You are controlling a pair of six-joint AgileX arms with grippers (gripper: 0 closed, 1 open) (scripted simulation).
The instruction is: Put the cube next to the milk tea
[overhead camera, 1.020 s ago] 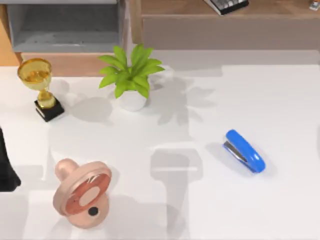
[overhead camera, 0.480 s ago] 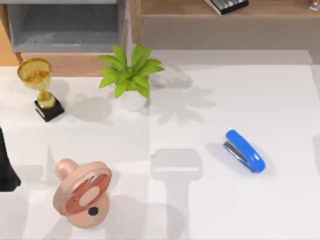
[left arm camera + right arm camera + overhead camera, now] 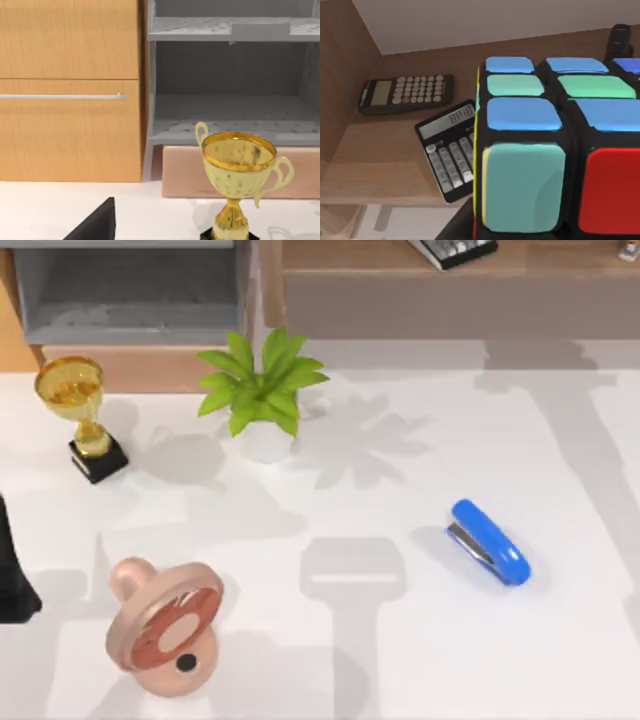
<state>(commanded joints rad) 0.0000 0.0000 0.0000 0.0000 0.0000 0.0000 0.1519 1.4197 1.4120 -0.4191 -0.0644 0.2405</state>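
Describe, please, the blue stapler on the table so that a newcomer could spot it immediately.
Start at the white table in the top view and look to its right half, well away from the potted plant and trophy. The blue stapler lies alone there, angled, the one bright blue, elongated thing with a silver underside.

White table bears trophy, plant, stapler, pink fan.

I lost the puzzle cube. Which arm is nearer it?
Right. The puzzle cube looms close in the right wrist view, by two calculators; the left arm is at the left edge of the table near the trophy.
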